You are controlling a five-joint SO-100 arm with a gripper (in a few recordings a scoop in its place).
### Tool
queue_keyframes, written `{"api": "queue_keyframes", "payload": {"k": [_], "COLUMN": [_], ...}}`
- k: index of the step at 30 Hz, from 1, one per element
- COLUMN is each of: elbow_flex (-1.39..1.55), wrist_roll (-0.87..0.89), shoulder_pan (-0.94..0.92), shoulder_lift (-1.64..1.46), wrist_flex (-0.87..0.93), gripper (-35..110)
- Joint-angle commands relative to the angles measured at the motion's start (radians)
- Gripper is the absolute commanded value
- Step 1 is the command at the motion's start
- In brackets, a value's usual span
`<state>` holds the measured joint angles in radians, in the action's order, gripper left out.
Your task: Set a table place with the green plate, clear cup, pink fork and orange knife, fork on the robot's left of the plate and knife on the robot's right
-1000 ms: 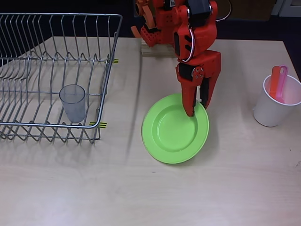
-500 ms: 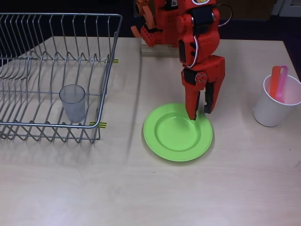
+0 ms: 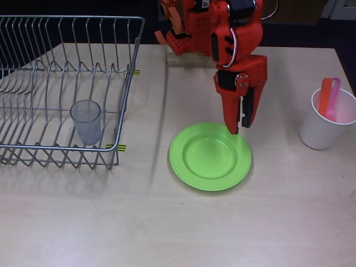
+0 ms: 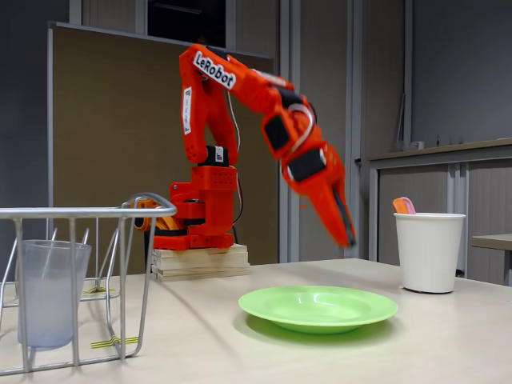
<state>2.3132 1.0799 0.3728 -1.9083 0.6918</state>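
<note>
1. The tool [image 3: 240, 127] hangs above the green plate's [image 3: 210, 157] far rim, nearly closed, holding nothing.
2. The plate lies flat on the worktop [image 3: 167, 228].
3. The clear cup [image 3: 86, 121] stands in the wire rack [image 3: 61, 83].
4. The pink fork [image 3: 334, 97] and orange knife [image 3: 324, 95] stand in the white cup [image 3: 325, 125].

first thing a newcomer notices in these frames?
The orange-red arm, its gripper raised just over the far rim of the green plate, which lies flat mid-table. Then the wire dish rack at the overhead view's left with the clear cup upright inside, and the white paper cup at right holding the pink fork and orange knife.
</note>
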Motion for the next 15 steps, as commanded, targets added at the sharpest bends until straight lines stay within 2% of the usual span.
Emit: {"api": "queue_keyframes", "payload": {"k": [1, 3, 5, 7, 8, 11, 15], "elbow_flex": [-0.135, -0.192, -0.238, -0.265, -0.272, -0.284, -0.298], "wrist_roll": [-0.089, -0.209, -0.528, -0.925, -1.031, -0.917, -1.086], "shoulder_pan": [-0.067, -0.112, -0.15, -0.175, -0.19, -0.272, -0.367], "shoulder_lift": [-0.146, -0.196, -0.232, -0.265, -0.281, -0.325, -0.35], "wrist_flex": [0.267, 0.373, 0.428, 0.488, 0.512, 0.577, 0.583], "gripper": [10, 10, 10, 10, 9, 8, 7]}}
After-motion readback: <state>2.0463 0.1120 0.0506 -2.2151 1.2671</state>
